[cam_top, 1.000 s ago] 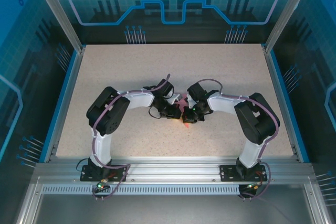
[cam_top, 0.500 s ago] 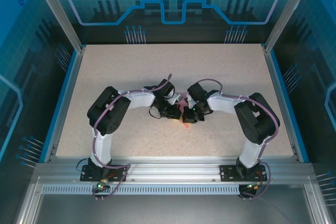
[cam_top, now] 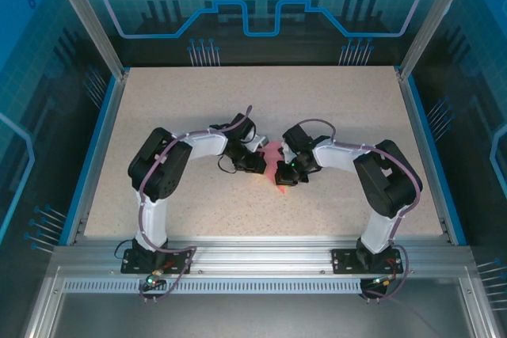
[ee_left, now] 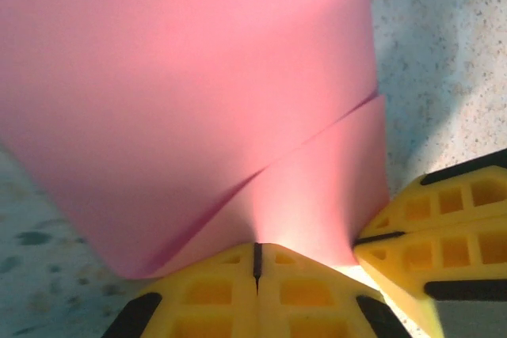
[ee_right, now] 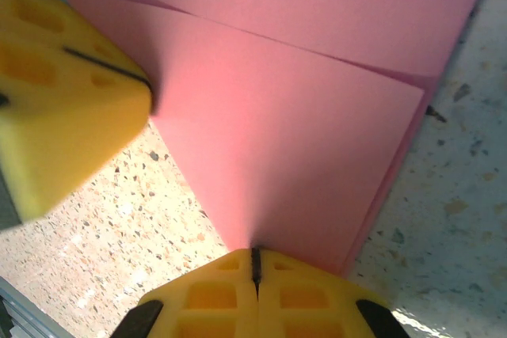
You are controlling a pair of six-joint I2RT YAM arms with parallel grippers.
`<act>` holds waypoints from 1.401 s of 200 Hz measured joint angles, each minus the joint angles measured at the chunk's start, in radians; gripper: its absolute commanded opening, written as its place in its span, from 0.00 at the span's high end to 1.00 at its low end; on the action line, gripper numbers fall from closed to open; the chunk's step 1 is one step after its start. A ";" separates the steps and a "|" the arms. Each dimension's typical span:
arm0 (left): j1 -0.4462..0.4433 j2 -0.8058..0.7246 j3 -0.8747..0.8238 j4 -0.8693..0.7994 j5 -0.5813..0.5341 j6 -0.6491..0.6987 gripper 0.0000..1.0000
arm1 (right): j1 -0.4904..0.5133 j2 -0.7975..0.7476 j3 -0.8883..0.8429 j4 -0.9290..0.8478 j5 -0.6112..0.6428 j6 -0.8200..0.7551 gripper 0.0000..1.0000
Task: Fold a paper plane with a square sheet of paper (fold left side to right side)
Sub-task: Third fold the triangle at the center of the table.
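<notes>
Pink-red sheet of paper (cam_top: 273,154), one, partly folded; two bent arms meet over it, left gripper (ee_left: 256,248) and right gripper (ee_right: 255,253) both closed tight at its edge.

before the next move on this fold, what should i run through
1. Left hand shut, tips at the pink paper sheet: ok
2. Right hand shut, tips at a corner of the sheet: ok
3. Sheet actually pinched between either hand's fingers rather than pressed: cannot tell
4. Sheet folded over, upper layer's edge showing on the lower one: ok
5. Layer edges lined up on the side near the right hand: not ok, offset
6. Room between the two hands: very close, cannot tell
</notes>
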 measured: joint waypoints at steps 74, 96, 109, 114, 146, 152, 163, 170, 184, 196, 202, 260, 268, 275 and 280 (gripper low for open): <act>0.059 0.000 0.027 -0.042 -0.056 0.063 0.97 | 0.000 0.000 0.000 0.000 0.000 -0.003 1.00; 0.085 0.000 0.039 -0.053 -0.079 0.074 0.96 | 0.000 -0.001 -0.003 0.002 0.000 -0.003 1.00; 0.100 0.000 0.048 -0.060 -0.098 0.078 0.93 | 0.000 -0.004 -0.005 0.006 -0.001 -0.003 1.00; 0.106 0.000 0.051 -0.061 -0.108 0.078 0.92 | 0.000 -0.004 -0.006 0.008 -0.001 -0.003 1.00; 0.137 -0.005 0.068 -0.071 -0.130 0.070 0.81 | 0.000 -0.017 -0.013 0.019 -0.001 -0.011 0.86; 0.139 -0.010 0.068 -0.074 -0.130 0.067 0.78 | 0.000 -0.022 -0.015 0.018 0.002 -0.014 0.83; 0.139 -0.027 0.066 -0.079 -0.129 0.051 0.76 | -0.001 -0.039 -0.015 0.017 0.010 -0.027 0.81; 0.139 -0.047 0.061 -0.077 -0.129 0.043 0.74 | -0.001 -0.056 -0.015 0.016 0.018 -0.038 0.79; 0.139 -0.102 0.042 -0.076 -0.129 0.018 0.69 | -0.001 -0.104 -0.014 0.011 0.039 -0.064 0.68; 0.139 -0.159 0.019 -0.074 -0.129 -0.009 0.64 | -0.002 -0.149 -0.011 0.002 0.062 -0.097 0.60; 0.139 -0.188 0.007 -0.074 -0.129 -0.023 0.61 | -0.006 -0.167 -0.005 -0.005 0.074 -0.117 0.58; 0.138 -0.293 -0.142 0.031 -0.048 -0.210 0.51 | -0.047 -0.213 0.013 0.008 0.127 -0.253 0.44; 0.138 -0.290 -0.161 0.047 -0.029 -0.238 0.50 | -0.047 -0.211 0.007 0.019 0.125 -0.262 0.43; 0.135 -0.284 -0.171 0.058 -0.015 -0.256 0.49 | -0.047 -0.206 0.006 0.020 0.125 -0.267 0.43; 0.134 -0.277 -0.175 0.068 -0.005 -0.270 0.48 | -0.047 -0.198 0.006 0.024 0.125 -0.270 0.43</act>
